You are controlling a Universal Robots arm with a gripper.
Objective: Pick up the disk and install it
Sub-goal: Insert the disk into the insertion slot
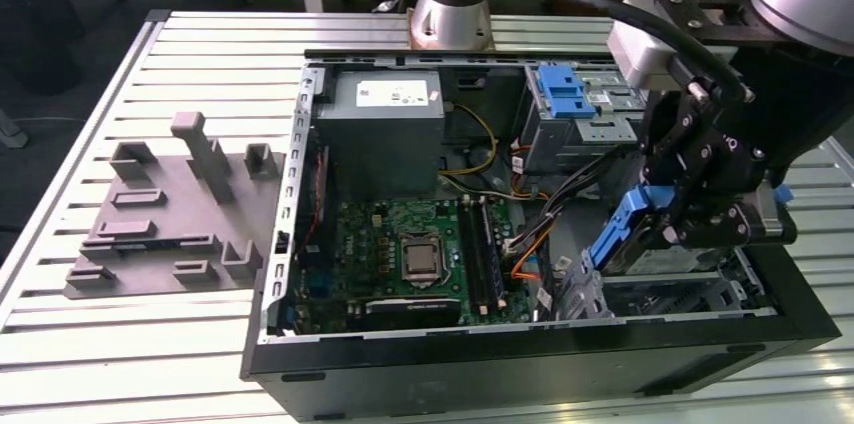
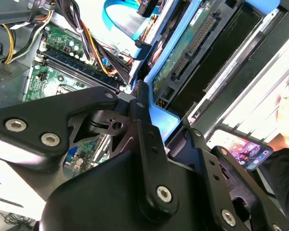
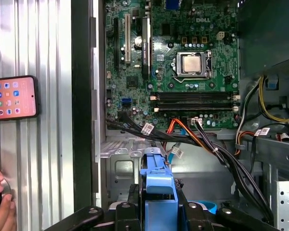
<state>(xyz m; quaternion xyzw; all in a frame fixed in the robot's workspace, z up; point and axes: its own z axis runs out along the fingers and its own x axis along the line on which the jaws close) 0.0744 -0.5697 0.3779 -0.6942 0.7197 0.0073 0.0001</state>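
- The hand (image 1: pixel 683 219) is clenched on the disk (image 1: pixel 627 234), pinching its blue bracket (image 3: pixel 156 185) from both sides.
- The disk stands on edge, tilted, over the silver bay (image 1: pixel 681 294) in a corner of the open computer case (image 1: pixel 534 364).
- The motherboard (image 1: pixel 400 254) lies flat on the case's floor beside the disk, with cables (image 1: pixel 561 204) strung between them.
- A grey power supply box (image 1: pixel 387 134) and a drive cage (image 1: pixel 574 104) with a blue latch sit at the case's far end.
- Outside the case, a grey moulded fixture (image 1: pixel 160 214) rests on the desk (image 1: pixel 80 344).
- A phone (image 3: pixel 12 97) lies near the case's opposite wall.
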